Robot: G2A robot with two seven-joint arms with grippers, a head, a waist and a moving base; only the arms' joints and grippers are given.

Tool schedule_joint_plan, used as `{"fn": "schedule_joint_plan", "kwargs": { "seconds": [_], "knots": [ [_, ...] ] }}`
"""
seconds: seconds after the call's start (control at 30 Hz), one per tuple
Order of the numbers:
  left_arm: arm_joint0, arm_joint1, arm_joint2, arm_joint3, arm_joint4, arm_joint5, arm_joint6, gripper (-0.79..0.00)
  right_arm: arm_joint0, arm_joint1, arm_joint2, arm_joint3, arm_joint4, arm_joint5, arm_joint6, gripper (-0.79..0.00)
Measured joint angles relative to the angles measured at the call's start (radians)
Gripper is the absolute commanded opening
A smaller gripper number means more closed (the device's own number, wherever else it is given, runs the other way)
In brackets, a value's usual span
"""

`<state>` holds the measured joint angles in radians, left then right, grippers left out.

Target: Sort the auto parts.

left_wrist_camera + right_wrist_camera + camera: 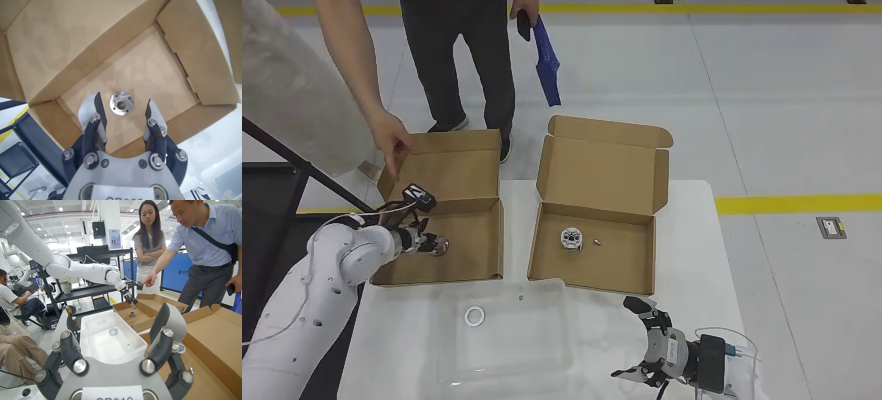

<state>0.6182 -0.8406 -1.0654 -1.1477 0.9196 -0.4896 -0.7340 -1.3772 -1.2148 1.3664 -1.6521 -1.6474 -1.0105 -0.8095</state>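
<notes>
My left gripper (432, 243) hangs open over the left cardboard box (457, 165). In the left wrist view a round metal flange (122, 105) with small holes lies on the box floor (151, 79), below the gap of the left gripper (123, 98) and free of both fingers. My right gripper (634, 340) stands open and holds nothing near the table's front edge, right of the clear bin (532, 365). A metal ring (475, 316) lies in that bin. The right box (627, 255) holds a round bearing-like part (571, 238) and a small pin (599, 241).
A person's hand (392, 140) is held by the far left corner of the left box, close to my left wrist. Both boxes have lids folded open at the back. A black rack (98, 289) stands to the left of the table. White tabletop (692, 290) lies bare right of the boxes.
</notes>
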Motion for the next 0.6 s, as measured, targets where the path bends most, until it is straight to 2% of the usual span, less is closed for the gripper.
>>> {"fn": "schedule_joint_plan", "kwargs": {
  "seconds": [0.23, 0.43, 0.6],
  "knots": [
    [0.268, 0.081, -0.225, -0.334, -0.049, -0.097, -0.094, -0.314, 0.0, 0.0, 0.0, 0.0, 0.0, 0.0, 0.0, 0.0],
    [0.477, 0.12, -0.376, -0.553, -0.065, -0.167, -0.153, -0.329, 0.0, 0.0, 0.0, 0.0, 0.0, 0.0, 0.0, 0.0],
    [0.604, 0.139, -0.448, -0.681, -0.058, -0.247, -0.197, -0.326, 0.0, 0.0, 0.0, 0.0, 0.0, 0.0, 0.0, 0.0]
  ]
}}
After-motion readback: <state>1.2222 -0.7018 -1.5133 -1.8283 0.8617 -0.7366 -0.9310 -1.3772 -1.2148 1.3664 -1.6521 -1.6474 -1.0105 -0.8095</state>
